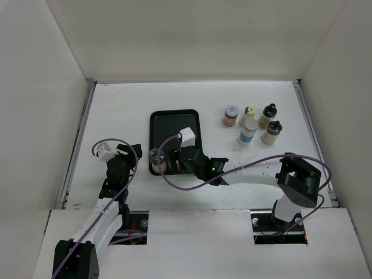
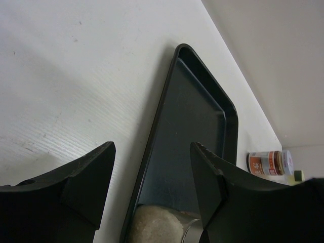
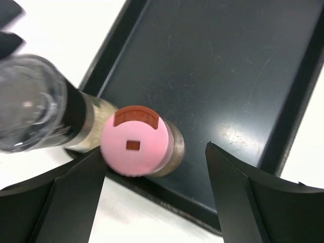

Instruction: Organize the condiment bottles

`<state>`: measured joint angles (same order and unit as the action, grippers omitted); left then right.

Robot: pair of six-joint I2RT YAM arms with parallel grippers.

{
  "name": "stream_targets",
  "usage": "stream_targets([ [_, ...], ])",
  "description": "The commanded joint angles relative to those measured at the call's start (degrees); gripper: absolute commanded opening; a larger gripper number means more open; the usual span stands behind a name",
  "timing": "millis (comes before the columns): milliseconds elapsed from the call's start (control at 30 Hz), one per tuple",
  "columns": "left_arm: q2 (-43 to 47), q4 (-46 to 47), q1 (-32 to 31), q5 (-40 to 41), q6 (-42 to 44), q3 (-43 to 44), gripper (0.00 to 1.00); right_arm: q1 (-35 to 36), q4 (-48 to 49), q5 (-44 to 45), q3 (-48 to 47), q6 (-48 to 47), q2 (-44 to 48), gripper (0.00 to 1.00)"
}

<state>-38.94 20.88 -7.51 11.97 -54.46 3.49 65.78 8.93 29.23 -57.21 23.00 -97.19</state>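
A pink-capped condiment bottle (image 3: 135, 140) stands at the middle of the near edge of the black tray (image 3: 223, 76). Right beside it stands a clear-capped bottle (image 3: 30, 101). My right gripper (image 3: 154, 174) hovers over the pink cap, open, its left finger close to the cap and its right finger well off it. My left gripper (image 2: 152, 172) is open at the tray's left edge, with a bottle of tan powder (image 2: 159, 223) below and between its fingers, not gripped. Several more condiment bottles (image 1: 250, 123) stand grouped at the back right.
The tray (image 1: 174, 119) lies mid-table, its far part bare. White walls close in the table on the left, back and right. A red-labelled bottle (image 2: 268, 163) shows beyond the tray in the left wrist view.
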Motion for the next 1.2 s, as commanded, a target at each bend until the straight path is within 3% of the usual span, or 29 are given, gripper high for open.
stream_targets([
  [0,0.3,3.1,0.4,-0.6,-0.4,-0.8,0.59,-0.1,0.7,-0.3,0.8,0.9,6.8,0.84],
  [133,0.0,3.2,0.0,0.0,-0.1,-0.4,0.59,-3.1,0.4,0.6,3.3,0.4,12.2,0.75],
  [233,0.5,3.0,0.0,-0.5,-0.3,-0.8,0.59,-8.3,0.0,2.0,5.5,-1.3,17.1,0.48],
  [300,0.4,3.2,-0.3,0.1,-0.1,-0.7,0.59,-12.6,-1.3,5.8,6.8,-1.9,20.8,0.42],
  [367,-0.3,3.3,-0.5,0.0,-0.1,-0.3,0.59,-17.6,-3.3,10.2,7.5,-2.3,23.3,0.45],
  [533,-0.1,3.4,-0.7,0.3,0.0,-0.4,0.59,-28.6,-6.0,19.4,7.5,-5.2,24.9,0.85],
  [633,-0.3,3.6,-0.8,-0.5,-0.1,-0.6,0.59,-34.0,-6.9,17.1,5.7,-6.3,22.5,0.92],
  [967,-0.1,3.6,-0.4,-0.3,0.0,-0.6,0.59,-41.4,-9.0,11.8,4.6,-3.1,18.2,0.95],
  [1167,-0.5,3.7,-0.3,-0.2,0.1,-0.5,0.59,-42.3,-9.3,5.8,5.0,-0.9,16.4,0.80],
])
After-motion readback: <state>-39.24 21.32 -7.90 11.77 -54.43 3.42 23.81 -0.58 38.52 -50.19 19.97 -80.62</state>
